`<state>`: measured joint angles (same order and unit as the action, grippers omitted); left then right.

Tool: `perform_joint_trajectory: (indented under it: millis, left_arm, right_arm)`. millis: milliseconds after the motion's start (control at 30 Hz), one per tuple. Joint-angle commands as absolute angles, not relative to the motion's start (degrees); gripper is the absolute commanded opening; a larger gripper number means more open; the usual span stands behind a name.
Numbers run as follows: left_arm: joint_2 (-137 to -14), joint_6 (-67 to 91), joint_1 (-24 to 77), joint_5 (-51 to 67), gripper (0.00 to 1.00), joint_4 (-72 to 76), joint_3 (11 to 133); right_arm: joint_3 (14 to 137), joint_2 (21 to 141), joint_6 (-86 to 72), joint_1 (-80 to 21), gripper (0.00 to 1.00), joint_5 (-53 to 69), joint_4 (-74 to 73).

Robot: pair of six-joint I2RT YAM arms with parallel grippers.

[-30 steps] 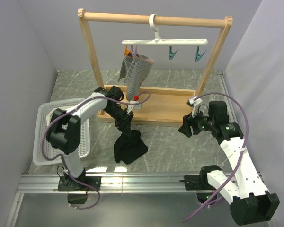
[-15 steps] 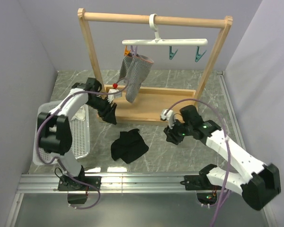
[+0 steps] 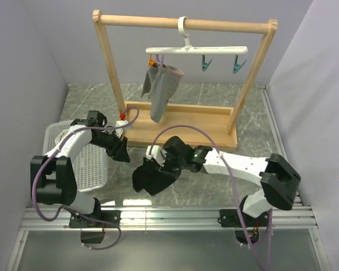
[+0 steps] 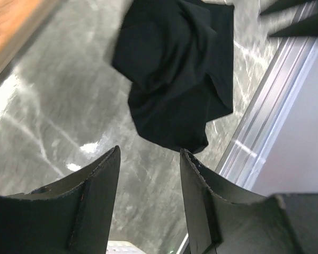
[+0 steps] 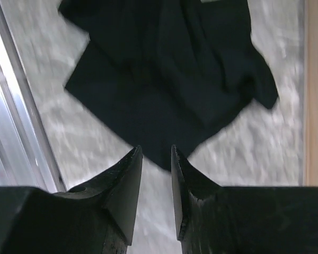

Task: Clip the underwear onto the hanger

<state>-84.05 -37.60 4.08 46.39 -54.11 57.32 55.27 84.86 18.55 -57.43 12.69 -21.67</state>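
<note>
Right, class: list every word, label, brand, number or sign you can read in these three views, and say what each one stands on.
None: no readable text shows in any view.
The hanger, the wooden rack, the grey garment, the underwear and the white basket carry no visible lettering.
The wrist views are blurred and show only plain surfaces.

our left arm folds low at its own side, the left gripper (image 3: 122, 151) tilted downward, its fingers (image 4: 98, 190) set well apart and empty. our right arm stretches far across to the left, the right gripper (image 3: 157, 165) held low, fingers (image 5: 124, 182) narrowly parted, gripping nothing.
</note>
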Motion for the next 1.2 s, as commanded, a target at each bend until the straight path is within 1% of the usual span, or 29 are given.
perform_joint_trajectory:
  millis: [0,133,267,367,733,800,833,900,1000,1100,1167]
  left_arm:
    - [-84.90,-35.51,2.29,51.95,0.54,-53.96,59.50]
    - [-84.29,-34.46,0.97,50.54,0.55,-52.04,59.06]
    - [-86.22,-34.80,0.09,51.76,0.55,-53.52,60.99]
    - [-87.54,-34.89,-2.37,52.73,0.55,-54.14,62.14]
    - [-86.05,-35.77,-3.25,51.77,0.56,-53.26,59.85]
    - [-86.04,-35.95,-3.43,51.85,0.56,-53.26,59.77]
    - [-85.96,-35.95,-3.51,51.86,0.56,-53.35,59.85]
    - [-86.04,-35.95,-3.43,51.94,0.56,-53.35,59.77]
    - [-85.96,-35.86,-3.52,51.59,0.57,-53.09,59.50]
    - [-85.96,-35.95,-3.60,51.33,0.57,-53.09,59.50]
    - [-85.87,-36.12,-3.52,51.15,0.56,-53.17,59.50]
  right_arm:
    - [60.28,88.15,14.86,-59.67,0.36,10.90,-16.35]
    - [62.40,92.36,13.54,-61.08,0.39,11.25,-15.47]
    - [65.38,96.41,12.31,-61.70,0.41,10.46,-17.05]
    - [67.49,98.17,10.47,-62.57,0.42,11.08,-18.10]
    - [70.40,102.30,4.05,-64.16,0.39,8.53,-23.55]
    - [70.66,102.57,2.64,-64.34,0.42,7.56,-23.90]
    - [70.84,102.92,2.29,-64.42,0.47,7.04,-24.34]
    - [71.28,103.27,1.15,-64.34,0.50,6.07,-24.52]
    - [71.45,103.80,0.09,-64.34,0.52,5.28,-24.35]
    - [72.33,105.38,0.09,-64.25,0.50,5.27,-24.96]
    - [72.94,106.34,0.09,-64.25,0.44,5.36,-25.49]
